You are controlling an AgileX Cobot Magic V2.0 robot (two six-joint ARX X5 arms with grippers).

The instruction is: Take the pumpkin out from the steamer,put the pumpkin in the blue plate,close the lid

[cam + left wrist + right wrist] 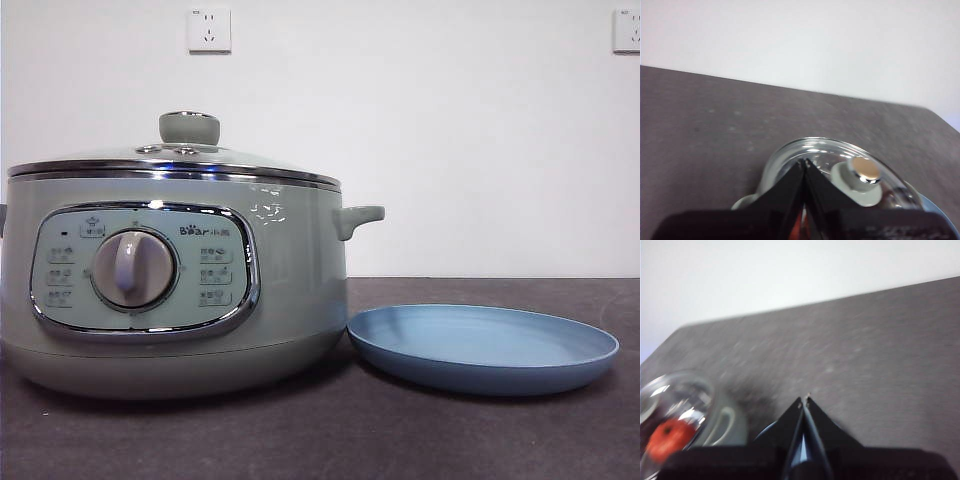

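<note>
Low front camera near steamer (pixel 170 290), both wrist cameras overhead, sharing lid (pixel 840 170)

The steamer (pixel 170 290), a big sage-green pot with a chrome rim, one dial and a Bear logo, is seen filling the left half of the front view. It's capped by the lid (pixel 175 155), glass with a squat green knob, sat flat and closed. The pumpkin (pixel 669 439) can be spotted orange-red through the glass, inside. The blue plate (pixel 482 348) is parked lower right, just beside the pot, nothing on it.
</note>
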